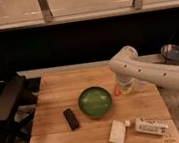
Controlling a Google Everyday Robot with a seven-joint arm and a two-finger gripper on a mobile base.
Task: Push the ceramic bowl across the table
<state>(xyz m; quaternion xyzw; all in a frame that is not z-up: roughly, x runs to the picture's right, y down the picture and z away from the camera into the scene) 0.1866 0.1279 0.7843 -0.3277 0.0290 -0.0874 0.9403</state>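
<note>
The green ceramic bowl [95, 101] sits upright near the middle of the wooden table [56, 93]. My white arm reaches in from the right, and its gripper [124, 87] hangs just right of the bowl's rim, close to it. An orange object [117, 89] shows at the gripper, between it and the bowl.
A black rectangular object [71, 118] lies left of the bowl. A white box [118, 132] and a white tube-like package [151, 126] lie at the front right. A black office chair [7, 106] stands left of the table. A greyish dish [173, 53] sits off the far right.
</note>
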